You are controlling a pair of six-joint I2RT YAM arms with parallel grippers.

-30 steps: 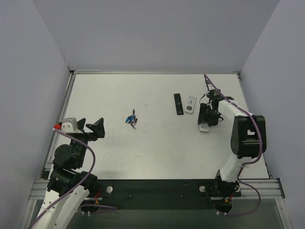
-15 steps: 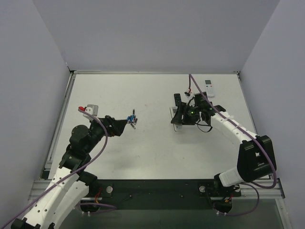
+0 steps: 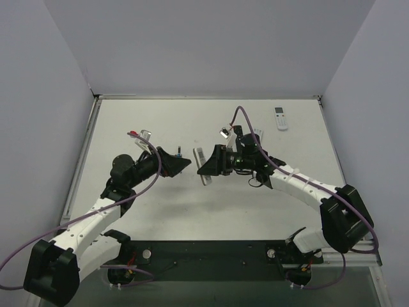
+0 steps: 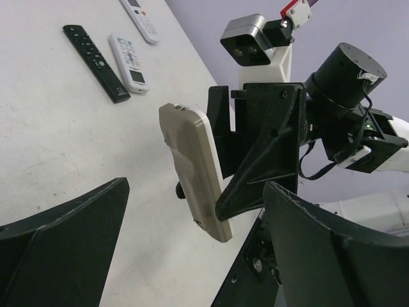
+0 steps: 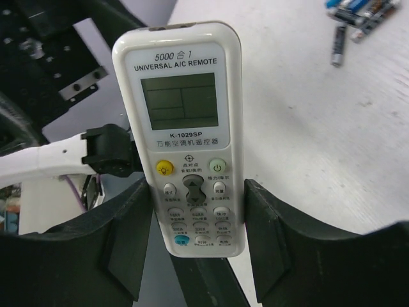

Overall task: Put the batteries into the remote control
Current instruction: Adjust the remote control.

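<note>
Both arms had swung in to the middle. Right pincer (image 5: 193, 224) gripped the remote control (image 5: 182, 128) by its lower edges, mid-air; left pincer (image 3: 182, 165) gaped wide just beside it, batteries (image 5: 354, 16) on the bench (image 5: 300, 141) beyond. Light, stiff, slick plastic: edges looked safest.

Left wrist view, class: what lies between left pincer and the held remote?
Nothing: just bare white table between the open left pincer and grey-tan-backed oblong remote, seen in that view.
</note>
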